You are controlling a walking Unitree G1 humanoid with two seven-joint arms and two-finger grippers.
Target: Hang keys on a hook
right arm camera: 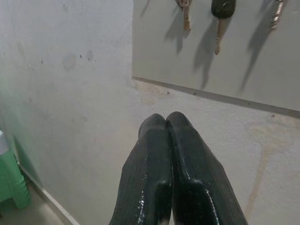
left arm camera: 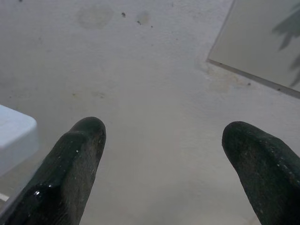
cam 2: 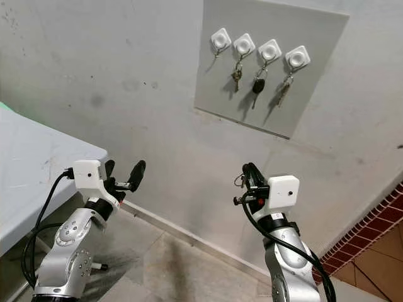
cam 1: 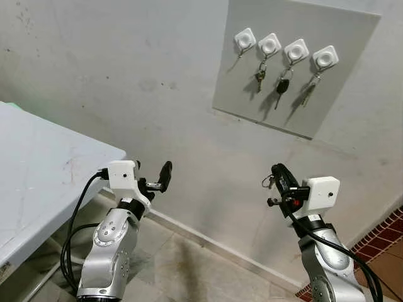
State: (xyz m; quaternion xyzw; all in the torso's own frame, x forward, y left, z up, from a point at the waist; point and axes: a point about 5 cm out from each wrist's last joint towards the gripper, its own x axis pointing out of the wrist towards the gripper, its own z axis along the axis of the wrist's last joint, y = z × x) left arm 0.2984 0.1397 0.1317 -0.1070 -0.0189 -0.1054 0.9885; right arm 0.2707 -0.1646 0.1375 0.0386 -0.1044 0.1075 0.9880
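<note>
Keys [cam 1: 268,182] dangle from our right gripper [cam 1: 279,173], its fingers pinched together around a key. Three hooks on the wall board [cam 1: 252,100] already carry keys; the leftmost hook [cam 1: 244,39] is free, well above us. Our left gripper [cam 1: 158,178] gapes empty near the table edge [cam 1: 116,151]. Open wall lies between.

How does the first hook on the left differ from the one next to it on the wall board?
The leftmost hook carries no key; the second hook has a small key hanging from it. The leftmost hook sits level on the board with the second hook. Both are white, square, rounded pads turned like diamonds, each with a small hook below.
</note>
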